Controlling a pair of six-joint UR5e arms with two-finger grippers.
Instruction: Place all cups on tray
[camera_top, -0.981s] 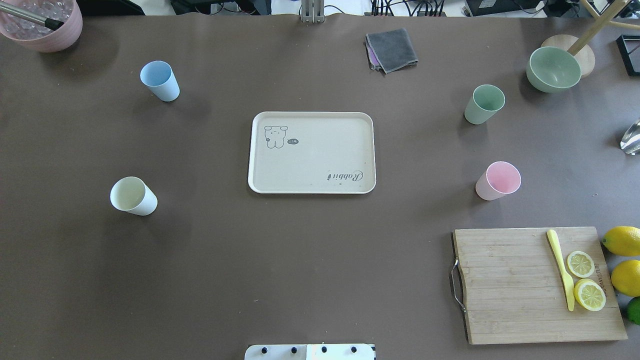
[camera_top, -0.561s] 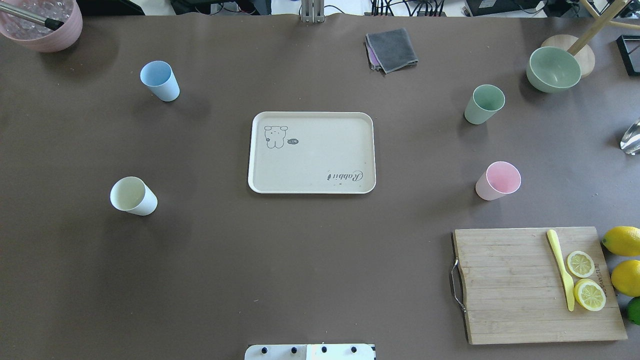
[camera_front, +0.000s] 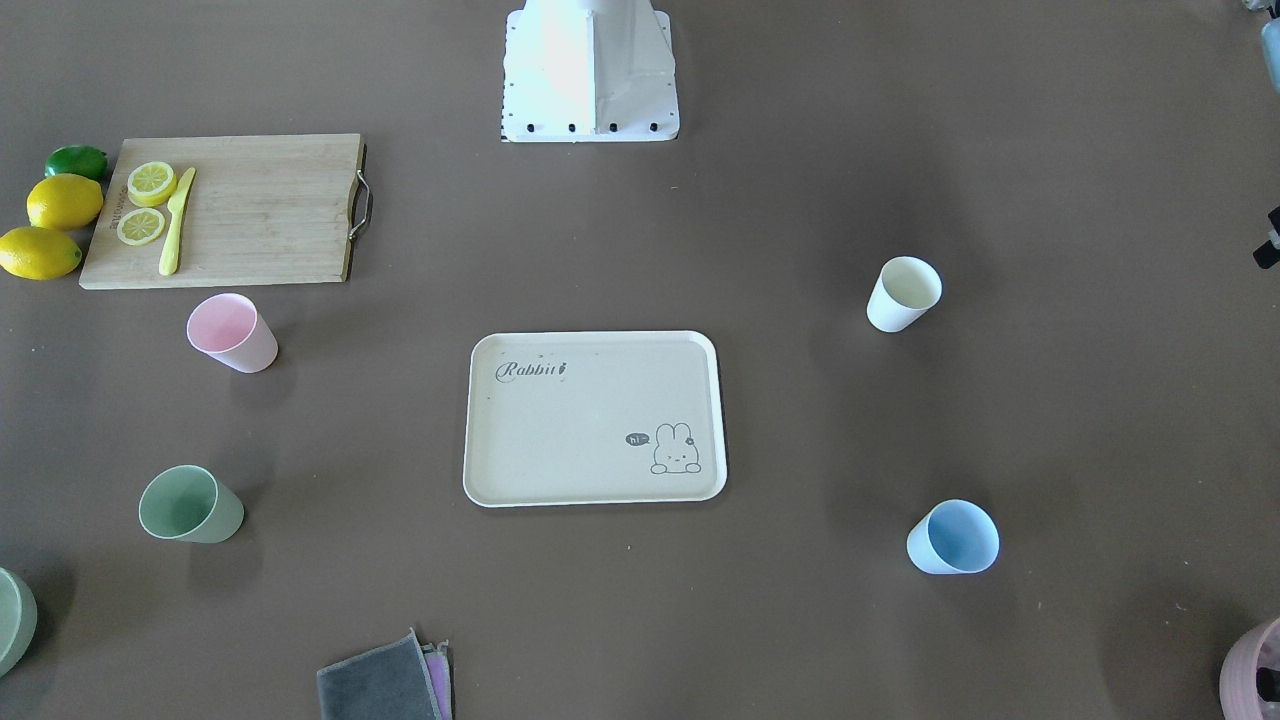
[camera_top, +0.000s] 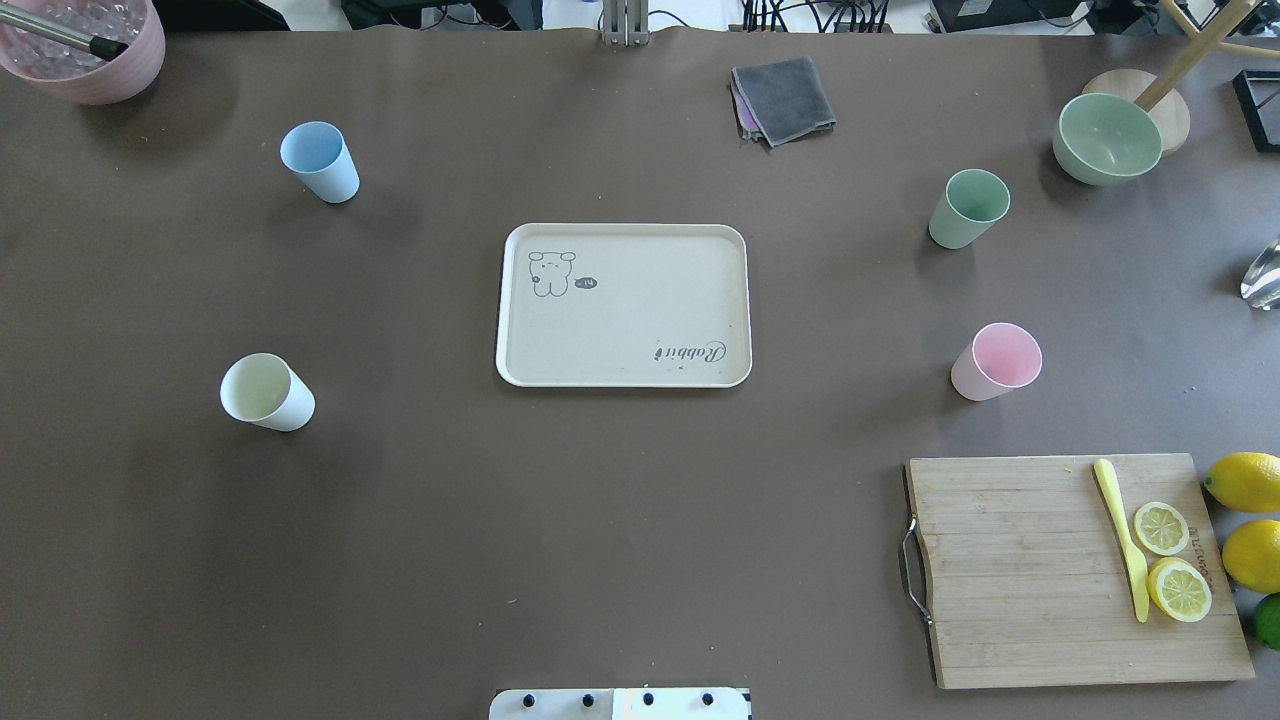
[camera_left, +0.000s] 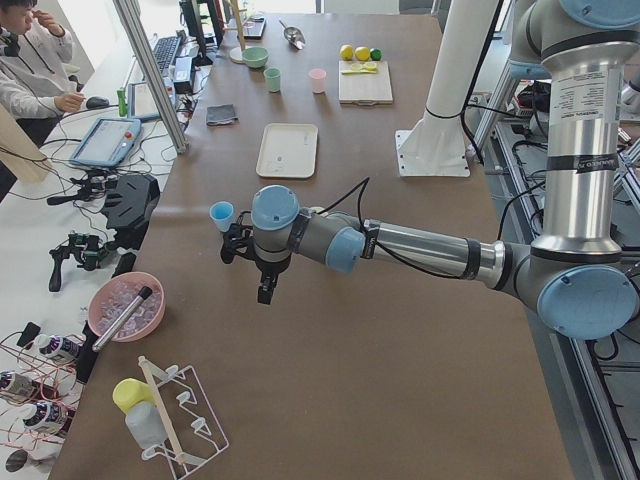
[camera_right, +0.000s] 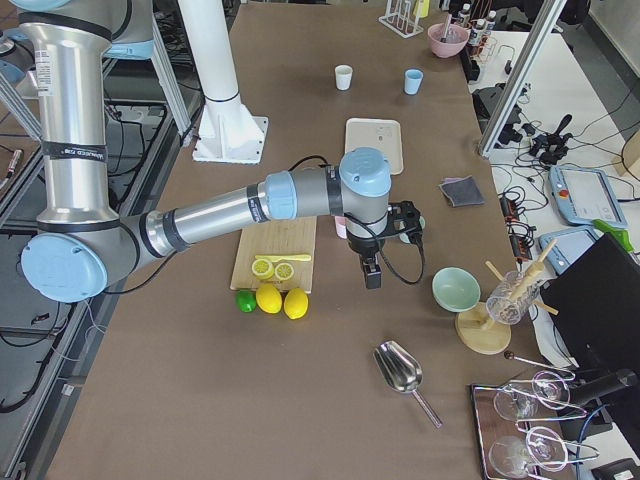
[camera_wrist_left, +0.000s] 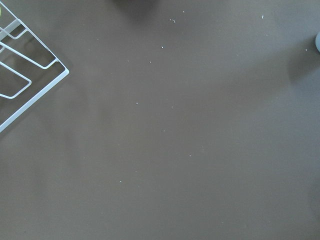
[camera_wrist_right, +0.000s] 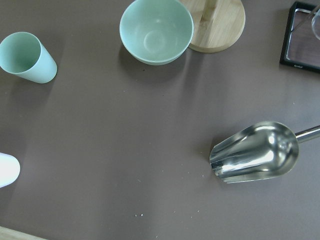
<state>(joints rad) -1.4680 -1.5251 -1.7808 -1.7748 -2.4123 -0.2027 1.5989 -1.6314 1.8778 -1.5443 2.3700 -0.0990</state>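
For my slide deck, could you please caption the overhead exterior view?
Rabbit tray centred, four upright cups around it: blue cup, cream-white cup, green cup, pink cup; none loaded yet.

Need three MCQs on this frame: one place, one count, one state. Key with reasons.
1. Nearest the wooden cutting board stands: A. light blue plastic cup B. pastel pink plastic cup C. cream-white plastic cup
2. Cups on the cream rectangular tray: A. four B. two C. none
3. The cups are: A. upright B. tipped over C. stacked
Key: 1 B, just past the board's edge. 2 C, the light blue plastic cup, cream-white plastic cup and sage green plastic cup stand on the brown table too. 3 A, every mouth faces up.
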